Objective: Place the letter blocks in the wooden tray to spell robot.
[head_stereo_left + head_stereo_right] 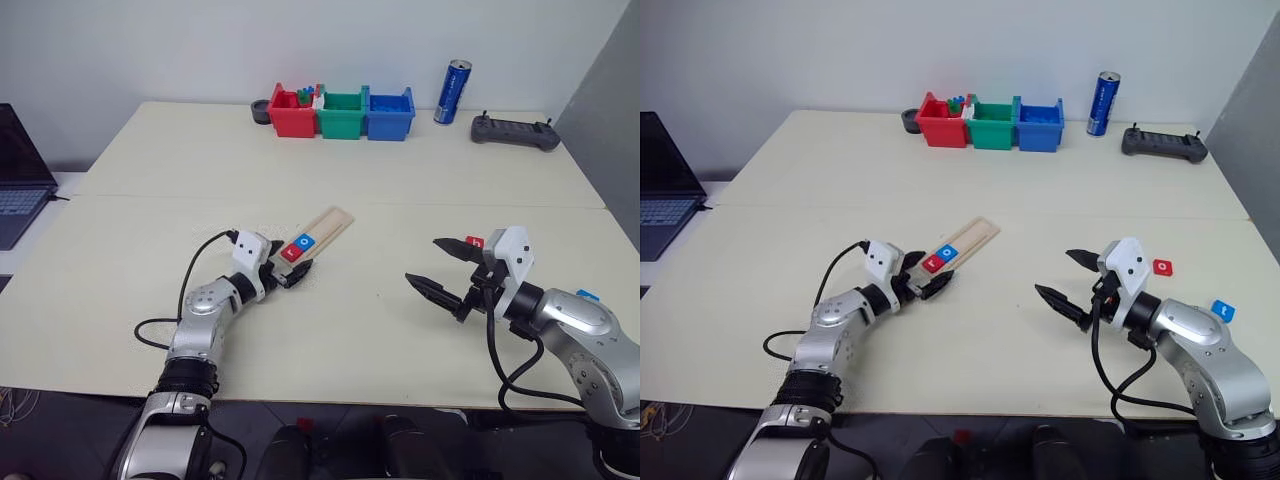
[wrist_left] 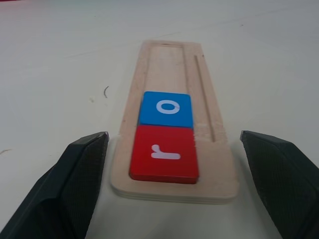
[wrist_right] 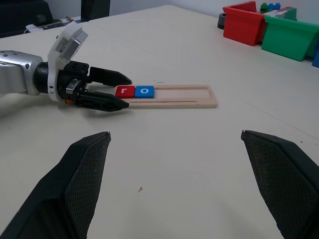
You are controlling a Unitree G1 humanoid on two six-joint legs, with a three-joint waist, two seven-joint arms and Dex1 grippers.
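The pale worktop (image 1: 330, 330) carries everything. At its far edge stand a red bin (image 1: 291, 113), a green bin (image 1: 342, 114) and a blue bin (image 1: 390, 114) in a row, with a blue can (image 1: 452, 92) and a dark controller (image 1: 514, 131) further right. A laptop (image 1: 20, 170) sits at the left edge.

The wooden tray (image 1: 322, 232) lies near the middle, angled away from the robot. Its near end holds a red letter block (image 2: 163, 153) marked "r" and, touching it, a blue letter block (image 2: 165, 108) marked "o".

The left gripper (image 1: 292, 274) sits just at the tray's near end, jaws spread wide and holding nothing. The right gripper (image 1: 445, 268) hovers well apart to the right, jaws wide and empty. Beside it on the worktop lie another red block (image 1: 1162, 267) and another blue block (image 1: 1223, 311).
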